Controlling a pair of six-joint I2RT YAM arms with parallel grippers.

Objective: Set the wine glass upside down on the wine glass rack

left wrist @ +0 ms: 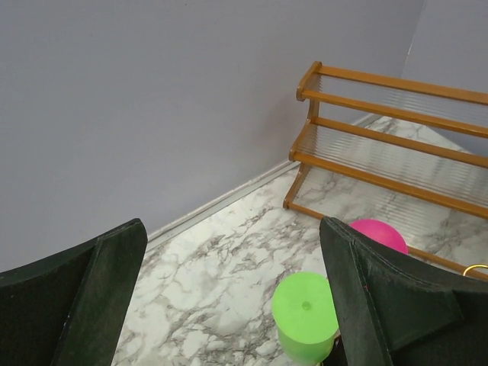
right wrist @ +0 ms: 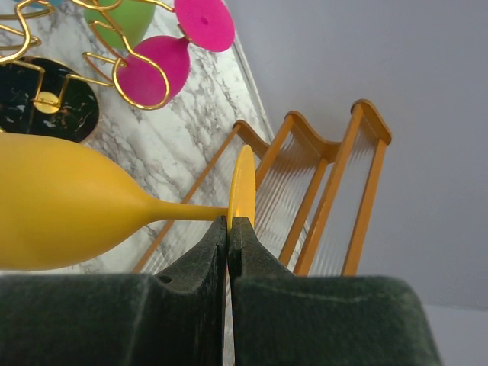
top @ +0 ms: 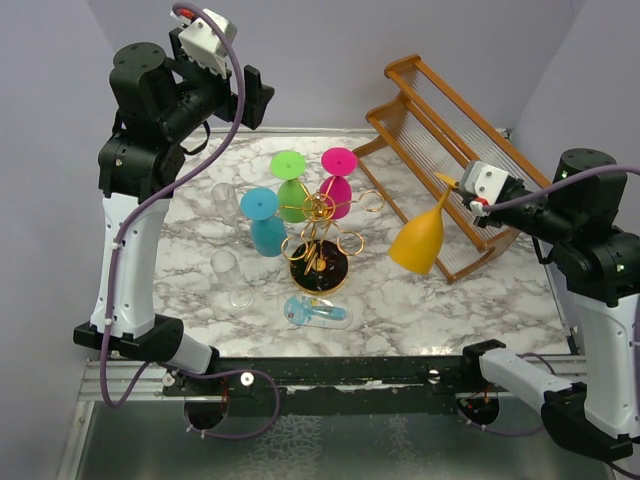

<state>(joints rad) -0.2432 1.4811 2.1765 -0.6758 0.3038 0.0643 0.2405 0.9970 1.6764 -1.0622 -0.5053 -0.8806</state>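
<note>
Marble surface below, and the right claw is clenched tight on the foot rim of the yellow wine glass, holding it tilted in the air with its bowl down and to the left. That puts it just right of the gold wine glass rack, apart from it. Green glass, pink glass and blue glass sit foot-up around the rack. Left claw hangs high at the back, spread wide, grasping nothing.

Right wrist view crops the wine glass.
</note>
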